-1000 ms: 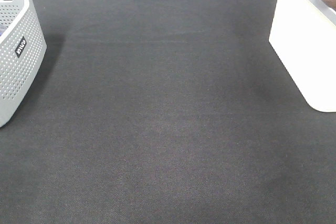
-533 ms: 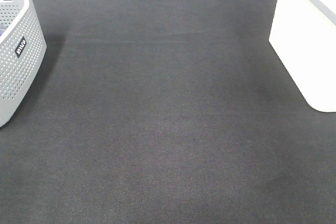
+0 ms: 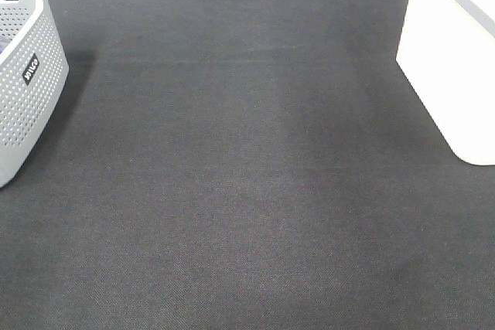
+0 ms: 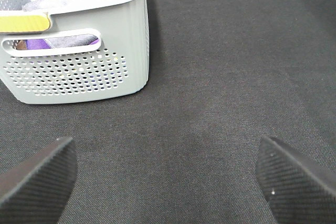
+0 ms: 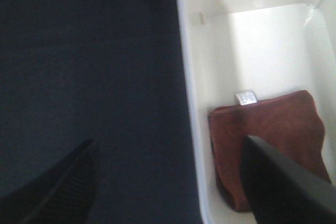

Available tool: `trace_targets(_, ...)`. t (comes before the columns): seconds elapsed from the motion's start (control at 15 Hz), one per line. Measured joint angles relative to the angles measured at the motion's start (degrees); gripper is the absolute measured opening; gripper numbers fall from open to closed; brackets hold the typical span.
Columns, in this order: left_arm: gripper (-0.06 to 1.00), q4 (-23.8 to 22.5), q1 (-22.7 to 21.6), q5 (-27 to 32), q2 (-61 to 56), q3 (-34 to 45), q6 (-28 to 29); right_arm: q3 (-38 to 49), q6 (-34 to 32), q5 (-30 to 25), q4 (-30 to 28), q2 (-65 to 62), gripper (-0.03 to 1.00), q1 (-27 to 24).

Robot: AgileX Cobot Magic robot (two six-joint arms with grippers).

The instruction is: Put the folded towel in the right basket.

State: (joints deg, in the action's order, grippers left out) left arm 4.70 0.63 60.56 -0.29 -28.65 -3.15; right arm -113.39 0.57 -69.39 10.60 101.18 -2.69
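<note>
Dark woven surface point(image 3: 247, 175), filling the high view edge to edge.

Item 1: folded towel point(image 5: 268, 145), reddish-brown, lying flat on the floor of the white right basket point(image 5: 191, 108), against its near wall. A small white tag at one towel edge; its print is too blurred to read.

Item 2: my right pincer point(image 5: 173, 182), hovering above the basket's rim, wide open and empty. One finger point(image 5: 278, 187) hangs over the towel without touching it; the other is over the dark surface outside the basket wall. In the high view the basket point(image 3: 452, 59) sits at the upper right of the frame.

Item 3: my left pincer point(image 4: 168, 174), spread wide, holding nothing, both black pads well above bare surface.

Item 4: grey perforated basket point(image 4: 79, 61), just beyond my left pincer, with purple and blue cloth inside. In the high view it point(image 3: 27, 75) sits at the left edge and carries a small dark label with white lettering I cannot read.
</note>
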Motion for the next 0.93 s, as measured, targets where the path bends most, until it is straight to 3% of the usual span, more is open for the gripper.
trace_targets(0.33, 0.88, 0.0, 0.0, 0.0, 0.0, 0.0, 0.0, 11.0, 0.0, -0.1, -2.2, -10.9, 0.7, 2.4)
trace_targets(0.67, 0.88, 0.0, 0.0, 0.0, 0.0, 0.0, 0.0, 35.8, 0.0, -0.1, -5.1, -32.6, 0.7, 2.4)
trace_targets(0.8, 0.88, 0.0, 0.0, 0.0, 0.0, 0.0, 0.0, 49.7, 0.5, -0.2, -5.4, -45.1, 0.7, 2.4)
trace_targets(0.93, 0.88, 0.0, 0.0, 0.0, 0.0, 0.0, 0.0, 54.7, 0.5, -0.2, -5.4, -49.8, 0.7, 2.4)
